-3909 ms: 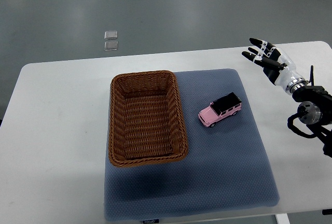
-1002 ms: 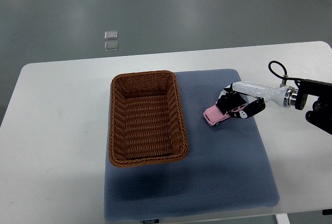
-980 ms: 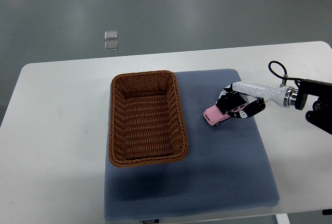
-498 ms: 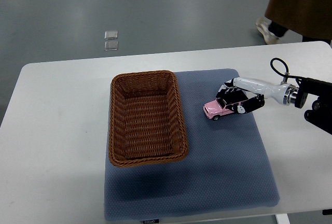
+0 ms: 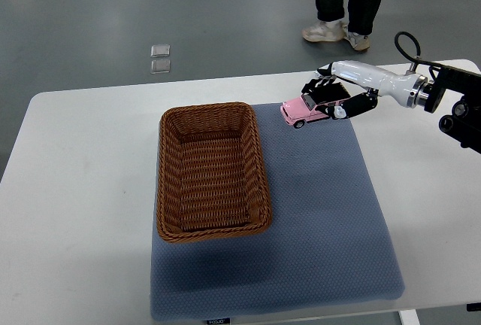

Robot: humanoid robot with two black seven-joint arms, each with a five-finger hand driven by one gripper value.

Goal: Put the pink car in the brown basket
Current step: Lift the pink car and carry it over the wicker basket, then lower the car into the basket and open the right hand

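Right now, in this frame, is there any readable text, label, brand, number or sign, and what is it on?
Small dark tag on the near edge of the blue-grey mat: light print on it, too small and blurred to read.
Pink car, held by the right hand: no readable lettering.
Brown basket, white table, two clear squares on the floor: no text visible.

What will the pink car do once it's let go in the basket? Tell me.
The pink car looks rigid, probably hard-bodied, so the right hand clamped on it should not deform it. It has wheels, so it may roll a little on landing, though the brown basket has raised woven walls that would likely stop it. It seems small and light.
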